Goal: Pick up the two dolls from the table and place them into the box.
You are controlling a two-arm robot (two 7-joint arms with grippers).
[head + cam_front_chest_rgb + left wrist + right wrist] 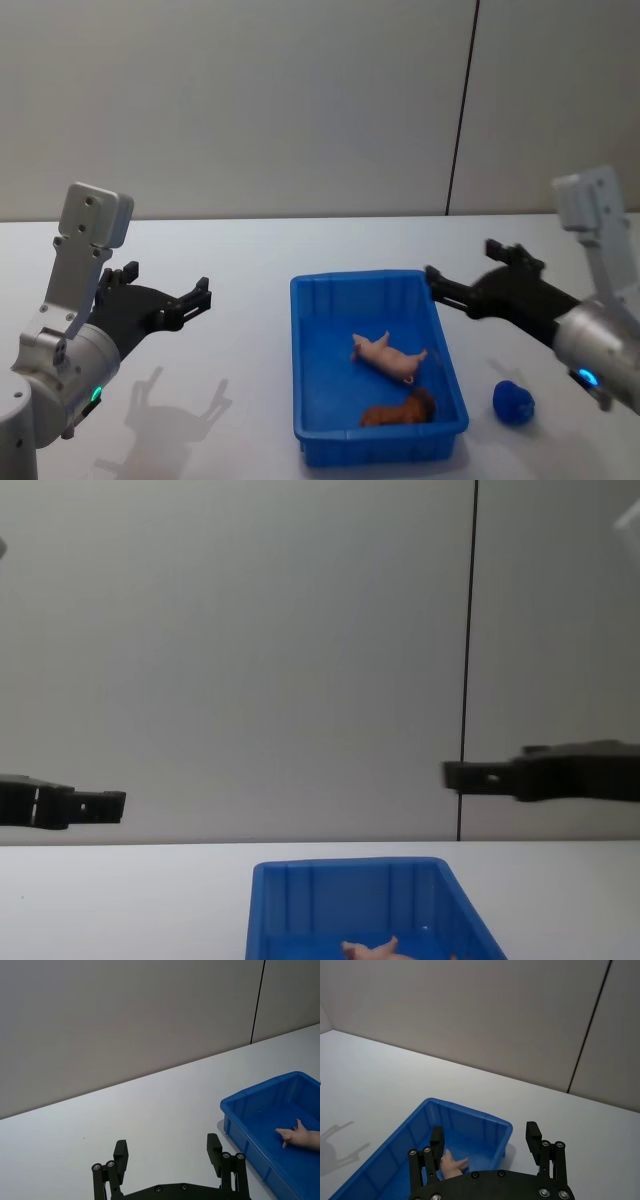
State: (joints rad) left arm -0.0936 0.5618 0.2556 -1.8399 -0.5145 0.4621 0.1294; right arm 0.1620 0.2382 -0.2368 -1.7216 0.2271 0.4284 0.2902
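A: Pale pink doll?
B: Lying on its side on the floor of the blue box, below and a little to the left of the right gripper.

A: And the reddish-brown doll?
B: Inside the same box, against the near wall, just beside the pink one and closer to the robot than that gripper's fingertips.

A: The box itself?
B: Resting flat on the white table, between the two grippers, far corner under the right one's tips, well apart from the left gripper.

A: State of the right gripper?
B: Raised above the table, fingers spread wide, holding nothing.

A: The left one?
B: Hovering off to the box's left, also lifted, fingers spread apart and gripping nothing, shadow cast on the tabletop beneath.

A: Anything else around?
B: A small blue lump on the table, under the right arm, outside the box's right wall. Beyond, a plain grey wall with a dark vertical seam.
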